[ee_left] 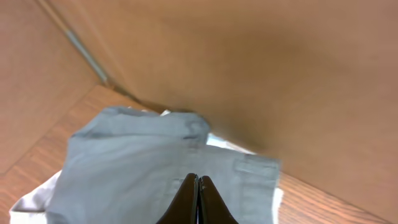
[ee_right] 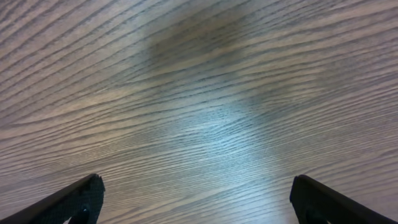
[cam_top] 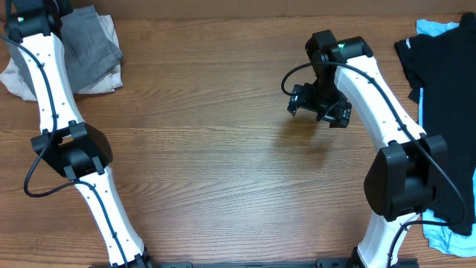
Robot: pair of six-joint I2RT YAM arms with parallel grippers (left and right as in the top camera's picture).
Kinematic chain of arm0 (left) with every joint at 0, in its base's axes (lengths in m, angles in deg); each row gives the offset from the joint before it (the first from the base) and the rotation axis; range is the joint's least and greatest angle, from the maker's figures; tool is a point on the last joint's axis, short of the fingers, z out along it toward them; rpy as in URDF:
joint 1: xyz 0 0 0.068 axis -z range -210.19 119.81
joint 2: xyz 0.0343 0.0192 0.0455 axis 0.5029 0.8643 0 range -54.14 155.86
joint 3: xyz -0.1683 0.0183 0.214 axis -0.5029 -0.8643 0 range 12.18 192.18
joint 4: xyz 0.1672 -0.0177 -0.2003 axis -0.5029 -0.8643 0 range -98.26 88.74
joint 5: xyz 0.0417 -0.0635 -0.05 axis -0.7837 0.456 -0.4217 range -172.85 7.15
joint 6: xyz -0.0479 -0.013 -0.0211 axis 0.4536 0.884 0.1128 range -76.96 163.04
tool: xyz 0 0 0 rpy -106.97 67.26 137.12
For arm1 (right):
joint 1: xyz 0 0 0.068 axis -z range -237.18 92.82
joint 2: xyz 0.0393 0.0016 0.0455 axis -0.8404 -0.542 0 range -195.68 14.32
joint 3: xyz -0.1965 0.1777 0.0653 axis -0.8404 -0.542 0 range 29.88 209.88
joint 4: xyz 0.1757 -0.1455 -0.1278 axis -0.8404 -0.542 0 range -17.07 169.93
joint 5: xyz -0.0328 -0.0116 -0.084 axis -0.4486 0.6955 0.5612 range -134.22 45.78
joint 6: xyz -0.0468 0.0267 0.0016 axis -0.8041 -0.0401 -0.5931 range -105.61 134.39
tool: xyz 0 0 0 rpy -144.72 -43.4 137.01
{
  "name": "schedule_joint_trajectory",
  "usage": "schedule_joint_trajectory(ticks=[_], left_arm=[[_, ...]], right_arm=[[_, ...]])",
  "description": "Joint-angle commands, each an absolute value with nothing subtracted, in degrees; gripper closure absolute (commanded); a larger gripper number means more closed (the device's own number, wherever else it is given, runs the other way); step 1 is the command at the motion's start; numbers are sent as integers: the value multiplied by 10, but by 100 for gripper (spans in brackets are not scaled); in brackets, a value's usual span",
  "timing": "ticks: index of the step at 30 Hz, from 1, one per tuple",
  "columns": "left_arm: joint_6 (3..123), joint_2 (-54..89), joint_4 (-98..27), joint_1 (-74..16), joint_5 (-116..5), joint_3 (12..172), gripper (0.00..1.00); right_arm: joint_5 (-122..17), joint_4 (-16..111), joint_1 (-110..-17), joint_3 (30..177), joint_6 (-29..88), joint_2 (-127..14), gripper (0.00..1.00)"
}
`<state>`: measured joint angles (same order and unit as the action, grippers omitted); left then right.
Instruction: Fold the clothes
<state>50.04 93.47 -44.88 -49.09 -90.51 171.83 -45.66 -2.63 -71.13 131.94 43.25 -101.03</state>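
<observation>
The grey shorts (cam_top: 93,37) lie folded at the table's far left corner, on top of the cream shorts (cam_top: 22,80). In the left wrist view the grey shorts (ee_left: 143,168) fill the lower frame, with cream cloth (ee_left: 28,202) showing at their edge. My left gripper (ee_left: 198,183) is shut and empty, hovering high above the grey shorts. My right gripper (cam_top: 320,106) is open and empty above bare table right of centre; its two fingers (ee_right: 198,196) are spread wide over the wood.
A pile of black garments (cam_top: 442,82) with light-blue cloth (cam_top: 435,28) lies along the right edge, beside the right arm's base. A brown wall (ee_left: 249,62) stands right behind the grey shorts.
</observation>
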Motion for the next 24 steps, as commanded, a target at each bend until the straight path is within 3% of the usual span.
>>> schedule_joint_trajectory(ticks=[1,14,17,24], left_arm=[[486,975,-442,-509,-939,1717,96],[497,1078,-479,-528,-933,1717,96],[499,1083,-489,-528,-933,1717,87],[530,1031,-494,-517,-932,1718,93]], right_arm=[[-451,-30,-710,1322,430,-1011,0],[-452,-51,-710,1322,430,-1011,0],[-452,-53,-710,1322,430,-1011,0],[-458,-53,-710,1322,430,-1011,0]])
